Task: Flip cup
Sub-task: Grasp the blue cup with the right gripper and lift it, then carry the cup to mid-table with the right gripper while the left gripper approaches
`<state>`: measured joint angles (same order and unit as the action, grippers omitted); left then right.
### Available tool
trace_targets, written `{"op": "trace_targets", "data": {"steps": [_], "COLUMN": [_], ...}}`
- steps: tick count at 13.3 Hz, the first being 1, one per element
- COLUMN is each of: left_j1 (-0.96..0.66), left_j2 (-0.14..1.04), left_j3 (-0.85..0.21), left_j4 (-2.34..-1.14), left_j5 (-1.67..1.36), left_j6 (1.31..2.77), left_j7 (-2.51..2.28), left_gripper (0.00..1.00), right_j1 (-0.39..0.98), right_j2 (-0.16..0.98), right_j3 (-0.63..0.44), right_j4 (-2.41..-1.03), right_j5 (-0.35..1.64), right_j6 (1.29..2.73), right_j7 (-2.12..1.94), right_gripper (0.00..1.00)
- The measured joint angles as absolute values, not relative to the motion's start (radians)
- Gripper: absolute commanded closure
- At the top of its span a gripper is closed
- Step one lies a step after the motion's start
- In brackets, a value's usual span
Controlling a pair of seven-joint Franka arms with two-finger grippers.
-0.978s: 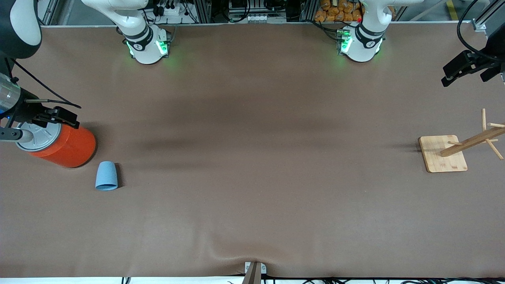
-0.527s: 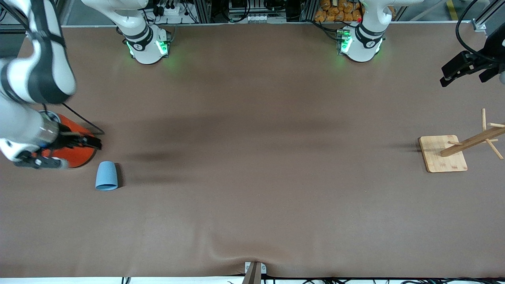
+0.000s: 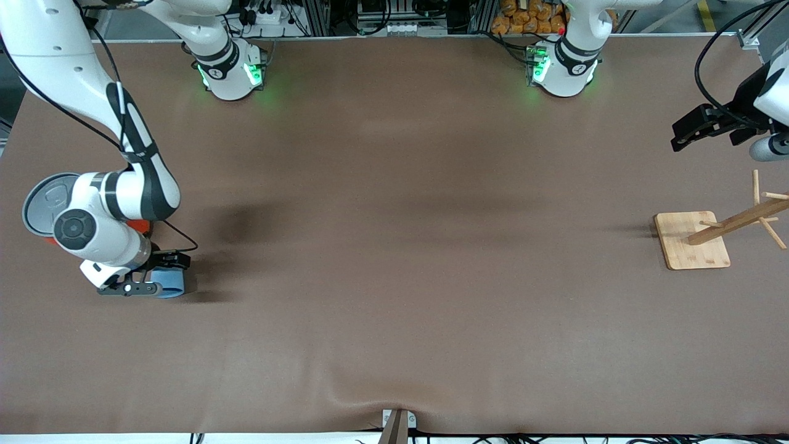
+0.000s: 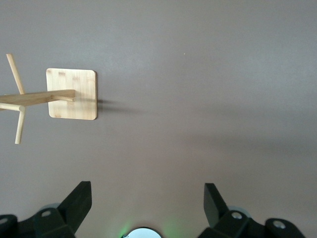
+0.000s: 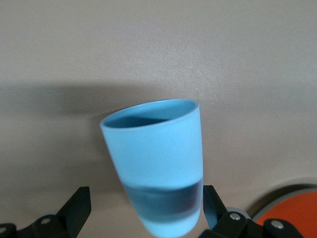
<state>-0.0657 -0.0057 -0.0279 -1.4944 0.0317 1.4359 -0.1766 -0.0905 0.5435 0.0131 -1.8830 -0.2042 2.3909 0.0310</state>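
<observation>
Right gripper [image 3: 151, 279] now down astride the cup [image 3: 170, 282] (fingers spread), off the canister [image 3: 43, 206].

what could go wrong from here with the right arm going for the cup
Judging from the views, three risks:
1. The right gripper is at the cup with its jaws open on either side; the cup's tapered wall could slip as they close.
2. The cup looks to be lying on its side, so a nudge could roll it away.
3. The orange canister sits close beside it, so the arm could knock it while turning the cup. The left gripper waits above bare table beside the wooden rack.
</observation>
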Motion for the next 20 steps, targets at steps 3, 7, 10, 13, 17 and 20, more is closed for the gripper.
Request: {"op": "trace_targets", "data": {"steps": [3, 7, 10, 13, 17, 20], "left_j1": [-0.066, -0.065, -0.061, -0.060, -0.057, -0.057], "left_j2": [0.005, 0.014, 0.015, 0.015, 0.021, 0.041], "left_j3": [-0.028, -0.028, -0.026, -0.025, -0.023, -0.023], "left_j4": [-1.494, -1.495, -1.494, -1.495, -1.498, -1.500], "left_j5": [0.032, 0.032, 0.032, 0.032, 0.032, 0.032], "left_j6": [1.436, 1.435, 1.433, 1.431, 1.430, 1.430], "left_j7": [-0.177, -0.177, -0.177, -0.177, -0.177, -0.177], "left_gripper": [0.00, 0.00, 0.00, 0.00, 0.00, 0.00], "right_j1": [-0.097, -0.113, -0.107, -0.057, -0.010, -0.006], "right_j2": [0.599, 0.627, 0.627, 0.626, 0.622, 0.620], "right_j3": [0.011, 0.010, 0.022, 0.034, 0.094, 0.187], "right_j4": [-1.883, -1.878, -1.866, -1.842, -1.786, -1.768], "right_j5": [-0.225, -0.287, -0.299, -0.307, -0.310, -0.313], "right_j6": [2.484, 2.572, 2.581, 2.585, 2.588, 2.586], "right_j7": [0.030, 0.030, 0.026, -0.057, -0.279, -0.421], "right_gripper": [0.00, 0.50, 0.49, 0.48, 0.43, 0.43]}}
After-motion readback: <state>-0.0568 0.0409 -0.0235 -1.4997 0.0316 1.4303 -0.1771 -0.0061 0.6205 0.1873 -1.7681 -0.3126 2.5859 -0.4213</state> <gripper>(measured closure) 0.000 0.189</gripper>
